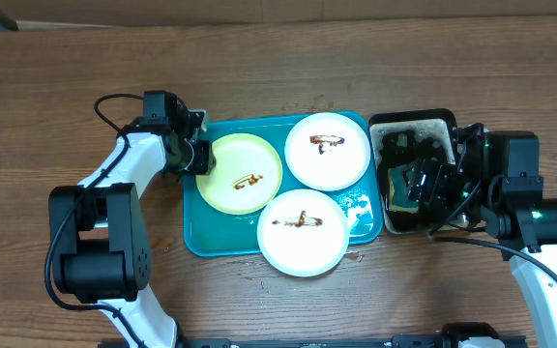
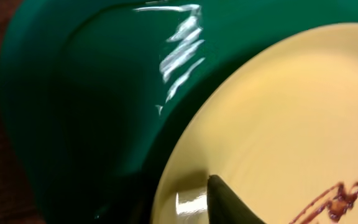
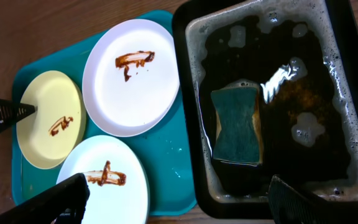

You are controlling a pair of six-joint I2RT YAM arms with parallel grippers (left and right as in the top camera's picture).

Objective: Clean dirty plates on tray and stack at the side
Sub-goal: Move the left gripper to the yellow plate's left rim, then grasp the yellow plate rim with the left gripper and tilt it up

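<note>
The teal tray [image 1: 193,232] holds three plates, each with a brown sauce smear: a pale yellow-green plate [image 1: 243,174] on the left, one white plate [image 1: 329,150] at the back right and another white plate [image 1: 303,232] at the front. My left gripper [image 1: 201,157] is at the yellow-green plate's left rim. In the left wrist view one finger [image 2: 229,202] lies on top of that plate [image 2: 291,124]; the other finger is hidden under the rim. My right gripper [image 3: 176,205] is open and empty, above the basin.
A black-rimmed basin [image 1: 414,121] of dark soapy water stands right of the tray, with a green sponge [image 3: 237,124] lying in it. Bare wooden table surrounds both. Drops of water lie on the tray floor [image 3: 173,155].
</note>
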